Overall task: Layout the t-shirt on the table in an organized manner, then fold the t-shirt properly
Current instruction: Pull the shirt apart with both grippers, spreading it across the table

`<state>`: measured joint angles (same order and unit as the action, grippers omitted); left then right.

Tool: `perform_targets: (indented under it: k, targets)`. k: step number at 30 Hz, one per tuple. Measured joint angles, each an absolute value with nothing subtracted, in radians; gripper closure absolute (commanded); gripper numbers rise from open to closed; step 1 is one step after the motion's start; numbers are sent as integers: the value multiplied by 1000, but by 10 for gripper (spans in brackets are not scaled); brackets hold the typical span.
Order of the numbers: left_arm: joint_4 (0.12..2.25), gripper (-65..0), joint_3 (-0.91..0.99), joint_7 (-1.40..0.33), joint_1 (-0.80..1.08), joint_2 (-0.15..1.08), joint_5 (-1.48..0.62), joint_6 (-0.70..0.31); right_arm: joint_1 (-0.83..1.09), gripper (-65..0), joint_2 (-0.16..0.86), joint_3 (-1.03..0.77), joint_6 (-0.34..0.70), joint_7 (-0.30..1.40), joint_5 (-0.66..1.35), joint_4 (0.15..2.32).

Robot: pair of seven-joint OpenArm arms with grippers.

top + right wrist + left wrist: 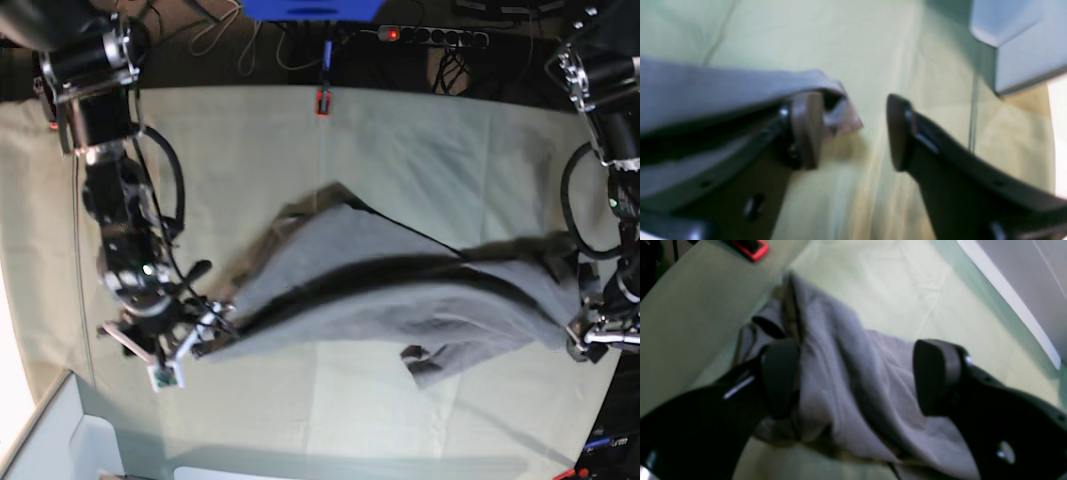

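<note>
both grippers gape open — left gripper (857, 376) and right gripper (855, 130) — gripping nothing; t-shirt (400, 290) stretched across the table (420, 140) middle.

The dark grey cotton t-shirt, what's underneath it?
Under the dark grey cotton t-shirt lies the pale grey-green cloth table, visible all around it. Part of the shirt is lifted, casting a shadow. Whatever sits beneath its bunched folds is hidden.
</note>
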<state>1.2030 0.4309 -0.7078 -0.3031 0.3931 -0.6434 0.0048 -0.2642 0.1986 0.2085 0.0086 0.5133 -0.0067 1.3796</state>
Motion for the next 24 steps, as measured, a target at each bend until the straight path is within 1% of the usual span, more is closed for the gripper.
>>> perform_targets:
  k: [2, 4, 6, 9, 13, 18, 21, 24]
  targets:
    - [1250, -527, 433, -689, -263, 401, -652, -7, -198, -344, 196, 184, 7, 513, -6, 1461]
    - [1247, -527, 447, -683, -223, 402, -646, 0, -134, -344, 172, 165, 7, 513, -6, 1520]
    - [1200, -527, 474, -658, -176, 394, -636, -1, -62, -344, 154, 167, 7, 513, -3, 1571]
    - [1079, -527, 481, -546, -138, 392, -571, 9, 31, -344, 134, 171, 6, 512, -4, 1614]
    - [933, -527, 385, -415, -146, 397, -547, 2, 103, -344, 109, 173, 6, 511, -2, 1632]
    - [785, -527, 245, -294, -223, 389, -551, -4, 165, -344, 108, 171, 5, 509, -4, 1648]
    - [710, -527, 191, -260, -266, 391, -547, -3, 192, -344, 107, 171, 5, 512, -4, 1663]
    - [672, -527, 182, -255, -292, 393, -548, -4, 206, -344, 102, 171, 5, 509, -4, 1691]
